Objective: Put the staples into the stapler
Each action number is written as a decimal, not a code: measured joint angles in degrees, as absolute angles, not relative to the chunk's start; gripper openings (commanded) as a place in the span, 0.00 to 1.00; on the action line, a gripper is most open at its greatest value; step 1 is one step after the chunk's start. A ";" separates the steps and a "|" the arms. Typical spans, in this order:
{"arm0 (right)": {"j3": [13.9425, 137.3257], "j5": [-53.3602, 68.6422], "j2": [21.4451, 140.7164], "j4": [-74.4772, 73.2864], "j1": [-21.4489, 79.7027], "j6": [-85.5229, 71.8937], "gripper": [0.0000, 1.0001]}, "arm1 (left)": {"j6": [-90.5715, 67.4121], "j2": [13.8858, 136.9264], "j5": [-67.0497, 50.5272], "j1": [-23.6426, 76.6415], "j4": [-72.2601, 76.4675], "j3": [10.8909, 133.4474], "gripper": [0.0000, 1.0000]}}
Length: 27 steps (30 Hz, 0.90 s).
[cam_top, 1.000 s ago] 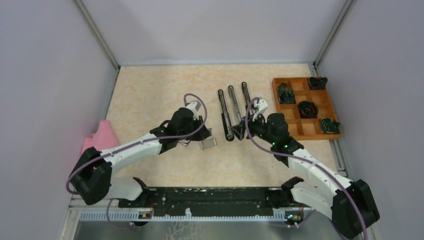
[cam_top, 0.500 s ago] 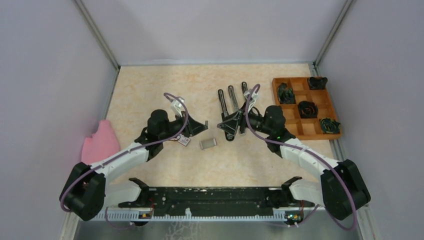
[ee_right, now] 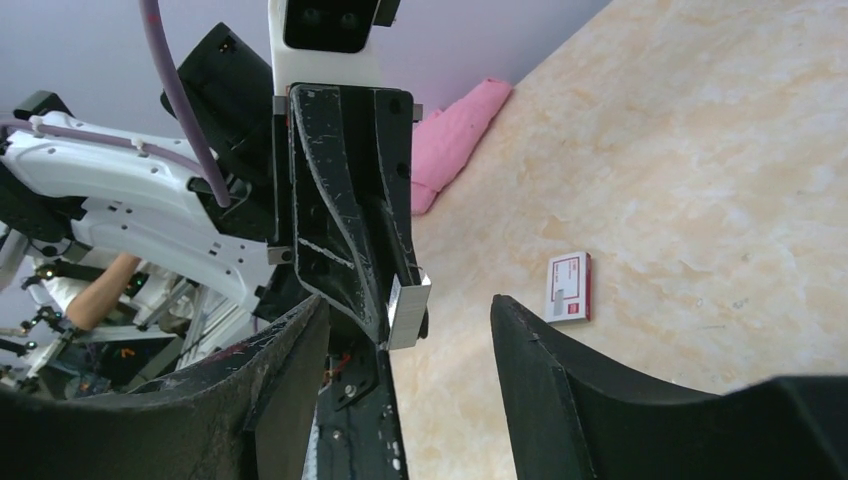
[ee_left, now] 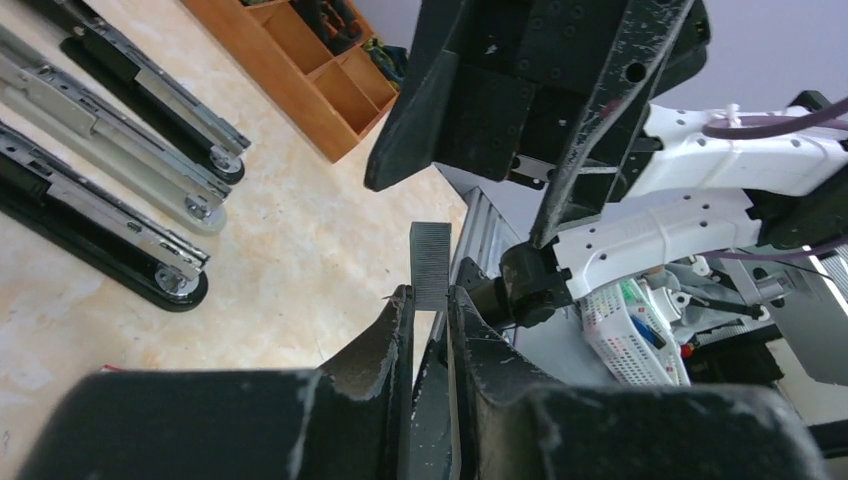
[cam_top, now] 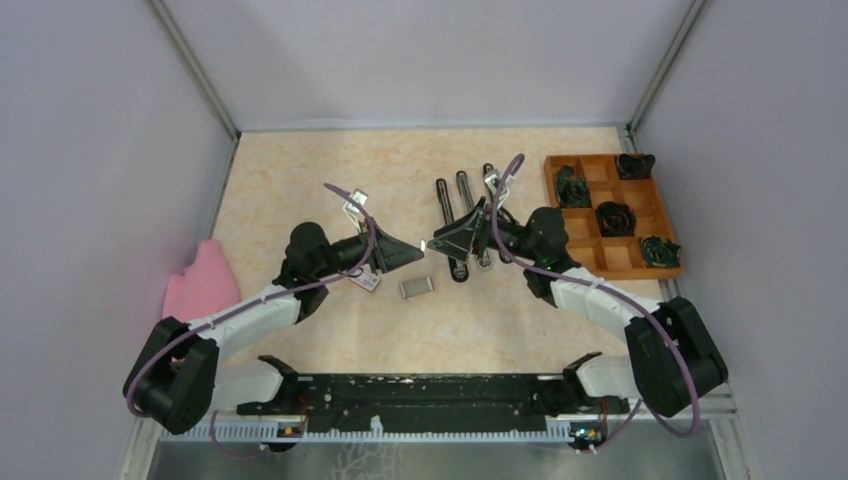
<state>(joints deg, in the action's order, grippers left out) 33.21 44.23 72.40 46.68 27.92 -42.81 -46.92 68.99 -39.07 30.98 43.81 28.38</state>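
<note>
My left gripper (ee_left: 430, 300) is shut on the staples (ee_left: 431, 262), a small ridged grey block standing out past its fingertips. In the top view the left gripper (cam_top: 414, 249) is raised above the table and points right, tip to tip with my right gripper (cam_top: 436, 241). The right gripper (ee_right: 408, 302) is open, and the staples (ee_right: 408, 310) sit just short of its fingertips. Three long staplers lie on the table behind them side by side.
Another grey staple block (cam_top: 416, 287) and a small red-and-white box (cam_top: 365, 281) lie on the table below the grippers. A wooden compartment tray (cam_top: 610, 262) with dark clips stands at the right. A pink cloth (cam_top: 200, 282) lies at the left wall.
The left gripper rose higher and turned right with the staples. The right gripper swung left from the staplers' near end to face it, its jaws narrowing slightly.
</note>
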 measured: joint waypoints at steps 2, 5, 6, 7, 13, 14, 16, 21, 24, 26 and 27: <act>33.23 44.73 73.17 48.27 27.94 -43.83 0.59 | -47.59 69.17 -39.83 30.98 45.19 28.36 0.20; 33.56 45.25 74.19 49.84 28.16 -45.12 0.57 | -48.40 69.30 -40.56 30.98 46.48 28.36 0.20; 33.71 45.39 74.43 50.17 28.38 -45.28 0.56 | -48.60 69.32 -40.77 30.98 46.78 28.36 0.20; 33.91 45.52 74.70 50.46 28.47 -45.54 0.55 | -48.73 69.34 -40.86 30.98 46.96 28.36 0.20; 34.81 46.28 76.42 53.25 29.43 -46.92 0.50 | -49.63 69.45 -41.58 30.98 48.16 28.34 0.20; 34.98 46.48 76.84 53.65 29.54 -47.18 0.49 | -49.71 69.45 -41.63 30.98 48.25 28.34 0.20; 35.35 46.76 77.80 54.26 29.87 -47.79 0.47 | -49.78 69.45 -41.65 30.98 48.49 28.34 0.20; 35.75 47.53 78.98 54.96 30.50 -48.27 0.40 | -49.98 69.45 -41.71 30.98 48.97 28.34 0.20; 35.75 48.23 79.44 56.05 30.76 -48.99 0.35 | -50.15 69.49 -41.78 30.98 49.15 28.34 0.20; 35.75 48.71 79.70 57.21 30.76 -49.60 0.30 | -50.33 69.58 -41.87 30.98 49.32 28.32 0.20; 35.77 48.97 79.85 57.98 30.76 -49.87 0.27 | -50.39 69.65 -41.91 30.98 49.43 28.32 0.21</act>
